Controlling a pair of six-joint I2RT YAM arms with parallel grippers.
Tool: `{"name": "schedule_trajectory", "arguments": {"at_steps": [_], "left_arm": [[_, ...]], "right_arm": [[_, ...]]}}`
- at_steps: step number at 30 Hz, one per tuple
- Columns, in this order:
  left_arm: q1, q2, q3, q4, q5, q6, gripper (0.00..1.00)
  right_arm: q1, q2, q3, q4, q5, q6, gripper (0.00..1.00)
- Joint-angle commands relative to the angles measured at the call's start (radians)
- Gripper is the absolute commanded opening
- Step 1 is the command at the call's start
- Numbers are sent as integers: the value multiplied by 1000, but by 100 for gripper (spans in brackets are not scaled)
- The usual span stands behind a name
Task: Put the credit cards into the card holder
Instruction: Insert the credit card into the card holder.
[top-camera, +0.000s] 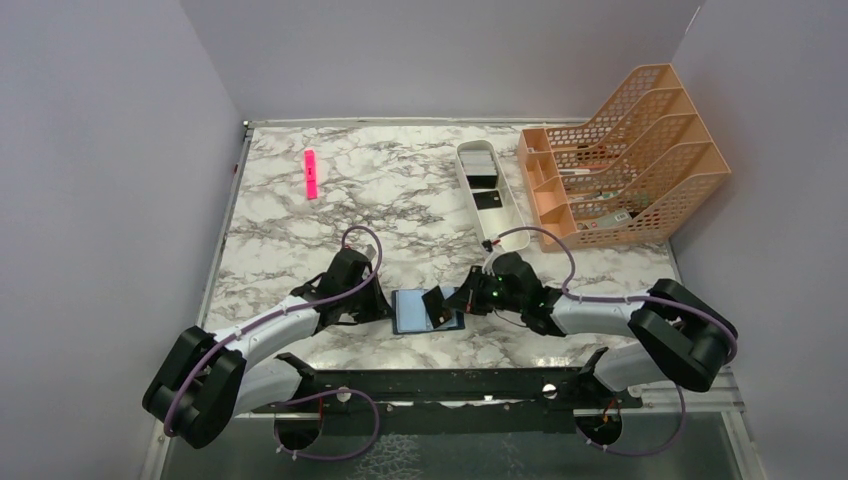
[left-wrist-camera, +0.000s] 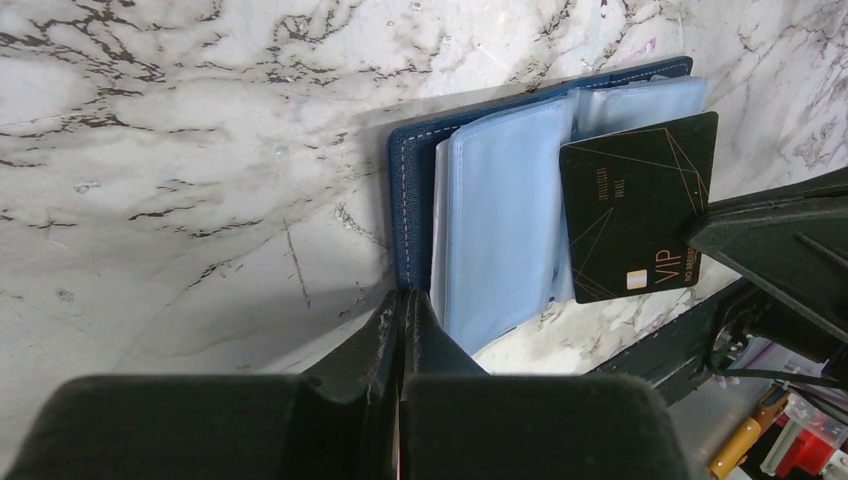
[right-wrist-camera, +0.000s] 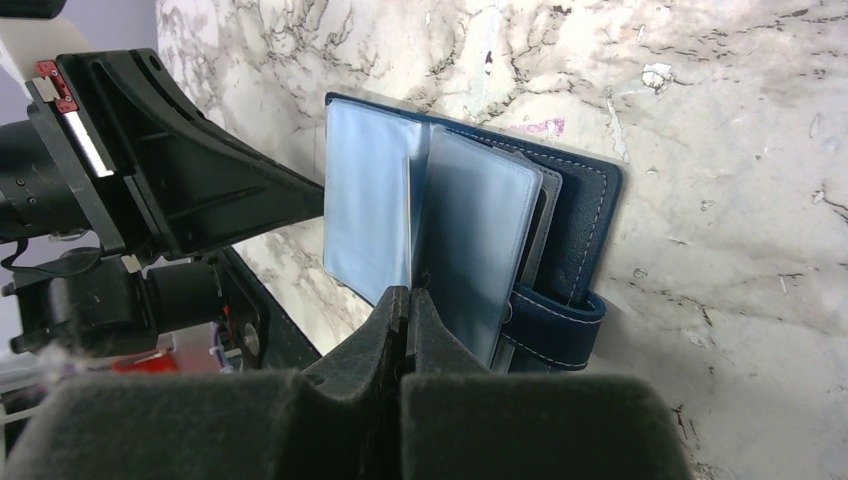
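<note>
One card holder (left-wrist-camera: 410, 200) lies open on the table (top-camera: 400, 190), near its front edge between the two arms, with its pale blue plastic sleeves fanned out over the navy cover. Three credit cards can be counted. One black credit card (left-wrist-camera: 635, 210) marked VIP is pinched at its edge by the right pincer (right-wrist-camera: 405, 305) and held just over the sleeves on the holder's right half. Two more dark cards (top-camera: 483, 181) lie in the long white tray (top-camera: 510, 240), well apart from the holder.

The left pincer (left-wrist-camera: 403, 315) is pressed together, its tips against the holder's left edge — whether any of the cover sits between them cannot be told.

The table is white marble veined with grey, closed in by plain pale lilac walls (top-camera: 430, 60) at the back and on both sides.

Around it are one pink marker (top-camera: 311, 174) at the far left and one orange mesh file rack (top-camera: 640, 170) at the far right, just beside the tray, with a few small items in its front compartments. Both pincers crowd the holder from either side.
</note>
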Motion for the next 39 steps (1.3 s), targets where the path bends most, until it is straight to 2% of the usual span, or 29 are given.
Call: {"name": "schedule_trajectory", "arguments": {"at_steps": [1, 13, 29, 37, 39], "left_arm": [[1, -8, -11, 24, 20, -4, 0], [0, -8, -20, 33, 32, -10, 0], [-1, -16, -44, 63, 63, -37, 0], [-1, -1, -47, 84, 75, -40, 0], [-1, 5, -44, 86, 77, -40, 0]], "right_arm": [[10, 21, -8, 47, 17, 11, 1], [25, 78, -17, 124, 44, 34, 1], [48, 176, -95, 376, 99, 144, 1], [75, 215, -66, 385, 120, 153, 1], [89, 226, -55, 377, 122, 152, 4]]}}
